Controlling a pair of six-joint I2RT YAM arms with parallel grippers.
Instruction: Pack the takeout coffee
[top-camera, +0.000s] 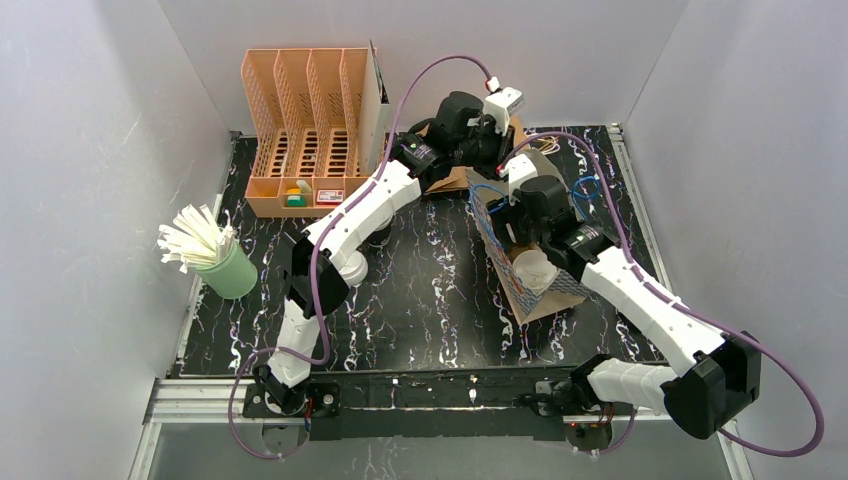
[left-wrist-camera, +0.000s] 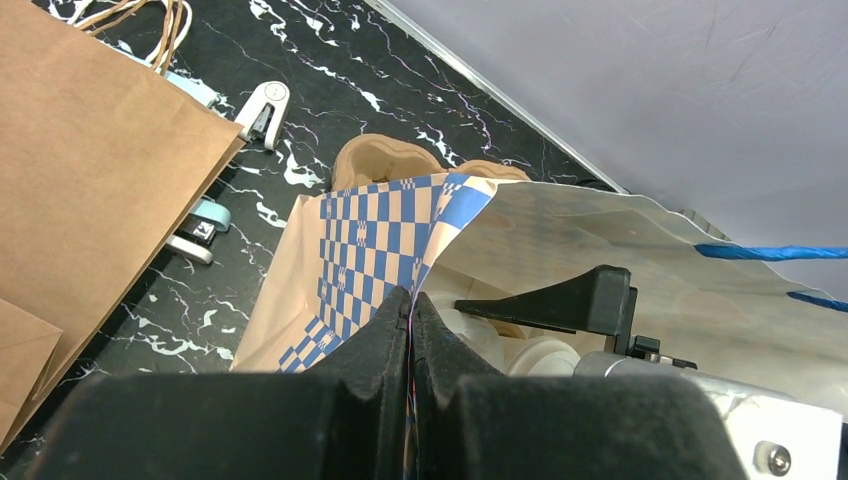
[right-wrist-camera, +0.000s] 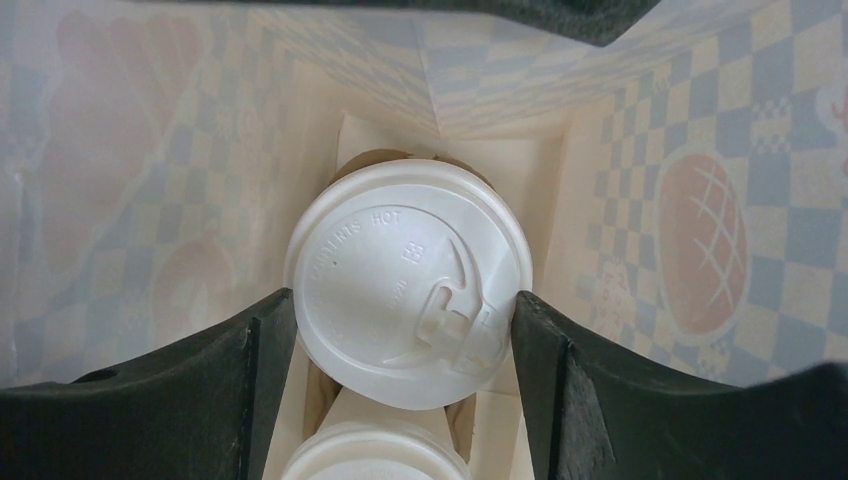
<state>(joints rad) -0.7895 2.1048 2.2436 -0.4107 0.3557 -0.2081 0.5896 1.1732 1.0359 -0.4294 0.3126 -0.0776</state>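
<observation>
A blue-and-white checkered paper bag (top-camera: 530, 295) lies open on the black table, right of centre. My left gripper (left-wrist-camera: 412, 300) is shut on the bag's upper edge (left-wrist-camera: 400, 230) and holds the mouth open. My right gripper (right-wrist-camera: 405, 300) reaches inside the bag, its two fingers pressed against either side of a white lidded coffee cup (right-wrist-camera: 408, 280). A second lidded cup (right-wrist-camera: 375, 455) sits just below it. Slivers of the brown pulp tray (right-wrist-camera: 318, 385) show between them. The top view shows one white cup (top-camera: 535, 268) in the bag's mouth.
A plain brown paper bag (left-wrist-camera: 80, 150) lies flat by the back edge, with white clips (left-wrist-camera: 265, 105) beside it. A brown moulded-pulp piece (left-wrist-camera: 385, 160) sits behind the checkered bag. An orange organiser (top-camera: 305, 130) and a green cup of straws (top-camera: 228, 268) stand at the left.
</observation>
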